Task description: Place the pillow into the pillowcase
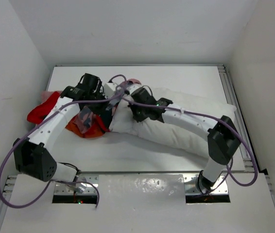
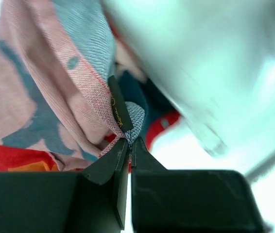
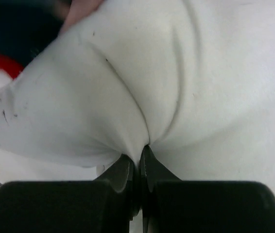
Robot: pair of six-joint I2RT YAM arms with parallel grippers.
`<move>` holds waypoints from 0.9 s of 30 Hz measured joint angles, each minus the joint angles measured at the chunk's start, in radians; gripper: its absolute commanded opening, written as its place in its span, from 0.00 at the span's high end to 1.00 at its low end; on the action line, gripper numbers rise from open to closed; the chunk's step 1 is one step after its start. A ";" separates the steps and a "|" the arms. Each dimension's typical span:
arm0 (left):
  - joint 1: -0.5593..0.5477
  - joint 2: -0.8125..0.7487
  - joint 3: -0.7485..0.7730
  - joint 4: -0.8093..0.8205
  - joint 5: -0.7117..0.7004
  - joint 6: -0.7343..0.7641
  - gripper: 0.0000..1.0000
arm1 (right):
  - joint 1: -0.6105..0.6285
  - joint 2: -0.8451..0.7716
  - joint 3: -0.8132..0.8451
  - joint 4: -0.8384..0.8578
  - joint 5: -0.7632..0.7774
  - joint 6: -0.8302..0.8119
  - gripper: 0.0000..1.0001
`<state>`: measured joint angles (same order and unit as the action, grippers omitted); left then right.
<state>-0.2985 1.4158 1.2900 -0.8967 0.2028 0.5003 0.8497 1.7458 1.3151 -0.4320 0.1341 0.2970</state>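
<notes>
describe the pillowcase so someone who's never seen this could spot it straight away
Look at the left side of the white table, beside the big white pillow. The pillowcase is the crumpled red-orange cloth there, pinched by the left gripper; it is the only coloured, printed fabric, with dark blue patches.

Bare desk [image 1: 142, 154] strip in front of the pillow [image 1: 200, 104], another behind it, pillowcase [image 1: 42, 110] bunched at the desk's left edge, left arm [image 1: 55, 121] and right arm [image 1: 186, 119] crowding the middle, purple cables [image 1: 4, 174] looping above
</notes>
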 measured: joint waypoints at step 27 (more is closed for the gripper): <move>0.023 -0.100 -0.037 -0.180 0.365 0.165 0.19 | -0.127 -0.058 -0.225 0.369 -0.236 0.421 0.25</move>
<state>-0.2760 1.3155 1.2533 -1.0771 0.5678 0.6651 0.7223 1.6882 1.0897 -0.0628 -0.1017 0.7181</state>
